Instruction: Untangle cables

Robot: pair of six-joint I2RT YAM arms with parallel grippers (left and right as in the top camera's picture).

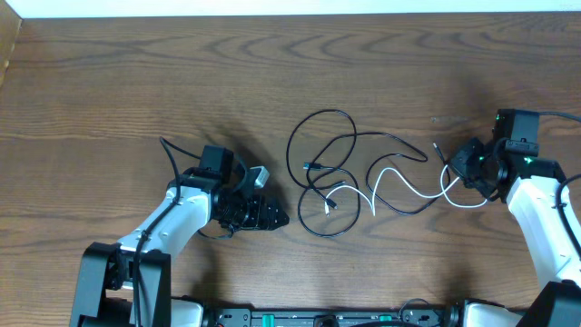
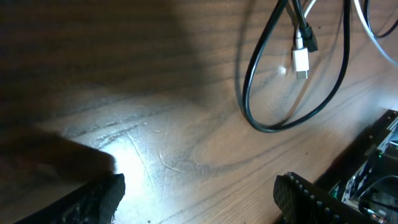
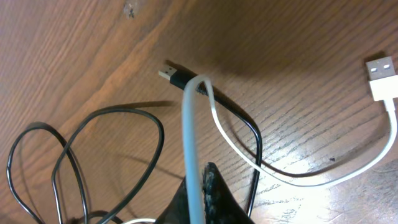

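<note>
The cables lie in a loose tangle at the table's middle: black cables (image 1: 322, 168) in overlapping loops and a white cable (image 1: 399, 186) snaking to the right. My right gripper (image 1: 457, 171) is shut on the white cable (image 3: 191, 143), which runs up between the closed fingers (image 3: 208, 193). A black plug end (image 3: 169, 74) lies just beyond it, and the white cable's USB plug (image 3: 382, 74) rests at the right. My left gripper (image 1: 272, 213) stands open left of the tangle, low over bare wood, nothing between its fingers (image 2: 106, 196). A black loop (image 2: 292, 118) and a white plug (image 2: 300, 62) lie ahead of it.
The wooden table (image 1: 136, 73) stretches wide behind and to the left of the tangle. A pale wall edge (image 1: 290, 7) runs along the back. Both arm bases (image 1: 118, 282) stand at the front edge.
</note>
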